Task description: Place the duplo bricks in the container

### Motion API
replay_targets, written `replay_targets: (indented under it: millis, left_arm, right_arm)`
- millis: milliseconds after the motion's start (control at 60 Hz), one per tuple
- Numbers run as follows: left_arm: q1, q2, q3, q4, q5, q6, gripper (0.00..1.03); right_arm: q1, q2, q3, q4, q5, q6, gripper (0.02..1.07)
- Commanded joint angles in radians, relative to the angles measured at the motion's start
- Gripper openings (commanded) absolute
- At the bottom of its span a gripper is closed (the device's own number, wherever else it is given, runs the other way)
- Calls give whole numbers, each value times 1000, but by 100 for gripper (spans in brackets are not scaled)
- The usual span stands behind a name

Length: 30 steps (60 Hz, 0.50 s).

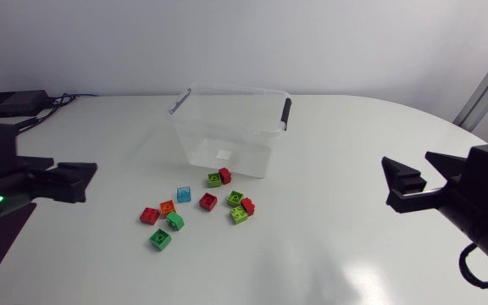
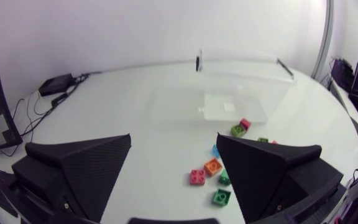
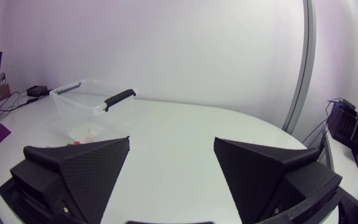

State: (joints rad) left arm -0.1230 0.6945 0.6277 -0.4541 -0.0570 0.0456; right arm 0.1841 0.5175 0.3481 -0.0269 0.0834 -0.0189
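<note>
A clear plastic container (image 1: pixel 227 127) with black handles stands at the middle back of the table and is also in the left wrist view (image 2: pixel 244 87) and the right wrist view (image 3: pixel 92 106). Several duplo bricks lie in front of it: a red and green pair (image 1: pixel 219 177), a light blue one (image 1: pixel 184 195), an orange one (image 1: pixel 168 207) and a green one (image 1: pixel 160 240). My left gripper (image 1: pixel 87 182) hangs open at the left, well clear of the bricks (image 2: pixel 213 166). My right gripper (image 1: pixel 390 182) is open at the right, far from them. Both hold nothing.
A black box (image 1: pixel 11 103) with cables sits at the table's far left corner, also seen in the left wrist view (image 2: pixel 58 83). Bare white tabletop (image 1: pixel 329 246) lies between the bricks and the right gripper.
</note>
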Motion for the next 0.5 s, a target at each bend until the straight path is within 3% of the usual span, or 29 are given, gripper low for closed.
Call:
replay_targets:
  millis: [0, 217, 483]
  left_arm:
    - [-3, 168, 69, -51, 23, 46, 96]
    - [-107, 459, 113, -70, 46, 48, 93]
    - [-210, 720, 158, -104, 46, 62, 93]
  right_arm:
    - [18, 72, 40, -19, 12, 45, 100]
    - [31, 245, 98, -79, 9, 79, 100]
    - [89, 397, 169, -248, 4, 96, 101]
